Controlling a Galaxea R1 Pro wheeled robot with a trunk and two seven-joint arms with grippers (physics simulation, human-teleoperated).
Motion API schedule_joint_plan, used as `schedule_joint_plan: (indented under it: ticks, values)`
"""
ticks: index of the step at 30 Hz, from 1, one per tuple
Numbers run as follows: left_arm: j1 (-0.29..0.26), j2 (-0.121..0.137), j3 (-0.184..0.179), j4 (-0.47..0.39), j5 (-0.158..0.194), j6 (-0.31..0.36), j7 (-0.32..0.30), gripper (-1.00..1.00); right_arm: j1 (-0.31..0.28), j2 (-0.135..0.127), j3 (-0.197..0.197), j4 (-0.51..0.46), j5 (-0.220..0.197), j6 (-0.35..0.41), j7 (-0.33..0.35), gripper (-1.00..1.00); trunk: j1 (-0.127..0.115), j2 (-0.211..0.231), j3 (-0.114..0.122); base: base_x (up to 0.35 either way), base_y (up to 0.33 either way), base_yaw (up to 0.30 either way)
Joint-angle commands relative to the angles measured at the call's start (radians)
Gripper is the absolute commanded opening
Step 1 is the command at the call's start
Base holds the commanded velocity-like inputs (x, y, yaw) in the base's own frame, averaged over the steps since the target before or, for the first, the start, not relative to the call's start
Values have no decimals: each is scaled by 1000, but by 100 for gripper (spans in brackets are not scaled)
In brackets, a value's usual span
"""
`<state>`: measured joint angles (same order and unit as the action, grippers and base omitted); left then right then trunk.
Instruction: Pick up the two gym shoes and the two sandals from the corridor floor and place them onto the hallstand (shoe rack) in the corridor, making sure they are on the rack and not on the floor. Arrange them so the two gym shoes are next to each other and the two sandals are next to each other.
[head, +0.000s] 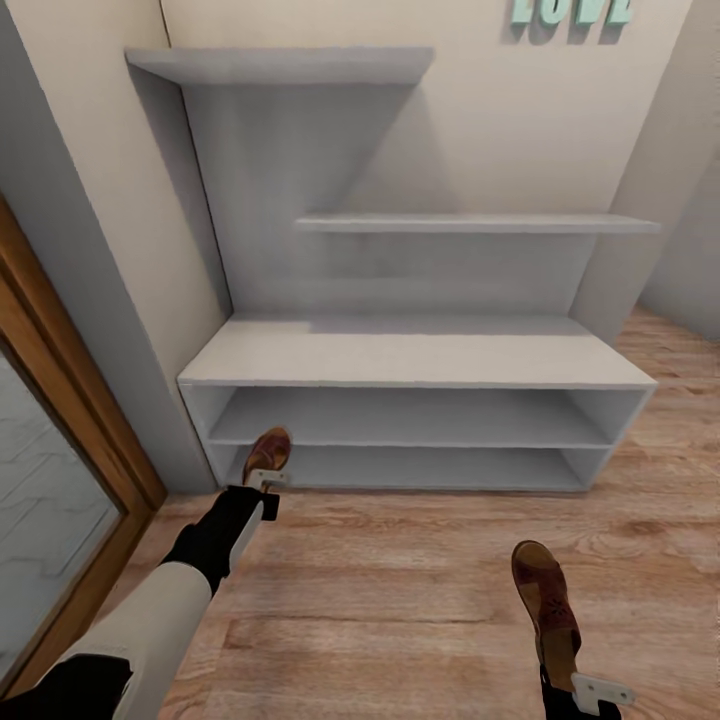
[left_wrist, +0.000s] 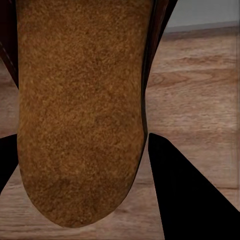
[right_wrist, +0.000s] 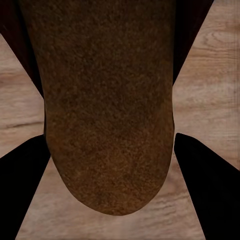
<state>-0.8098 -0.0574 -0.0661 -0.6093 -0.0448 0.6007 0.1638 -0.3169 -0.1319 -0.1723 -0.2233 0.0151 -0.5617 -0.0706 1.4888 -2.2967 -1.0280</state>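
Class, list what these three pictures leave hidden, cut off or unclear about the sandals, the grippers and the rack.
- Right gripper: head view, cut by the bottom edge.
- Left sandal straps: head view, too small; left wrist view shows just the sole.
- Right sandal upper: right wrist view, behind its sole.
- Hallstand lower tier's back: shadowed.
- Wall lettering: cut by the top edge.

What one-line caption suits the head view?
Each tool holds a brown leather sandal, left and right, before the white two-tier shoe rack on wood-plank floor.

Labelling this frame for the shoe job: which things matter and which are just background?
Job:
left sandal, in left gripper
right sandal, in right gripper
rack
floor

Background:
wall letters
wooden frame
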Motion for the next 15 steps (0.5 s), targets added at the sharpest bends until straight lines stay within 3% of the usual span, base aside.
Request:
schedule_joint_plan:
  ticks: [1,8,10,15]
  values:
    - [-1,0,-3,-3,-7,7,1,-100,-1,0,0,1,2,-3,-3,-100,0,0,-1,103,0,-34]
    - [-2,4,-3,-6,-7,8,5,-100,-1,-1,0,2,4,-3,0,-100,0,0,-1,158,0,-9]
    - [3,13,-1,-6,-12,8,5,-100,1,10,2,-9,3,1,2,-100,0,0,-1,0,0,0]
    - [10,7,-2,-17,-12,-5,5,-100,1,39,1,-21,1,-1,3,-100,0,0,-1,0,0,0]
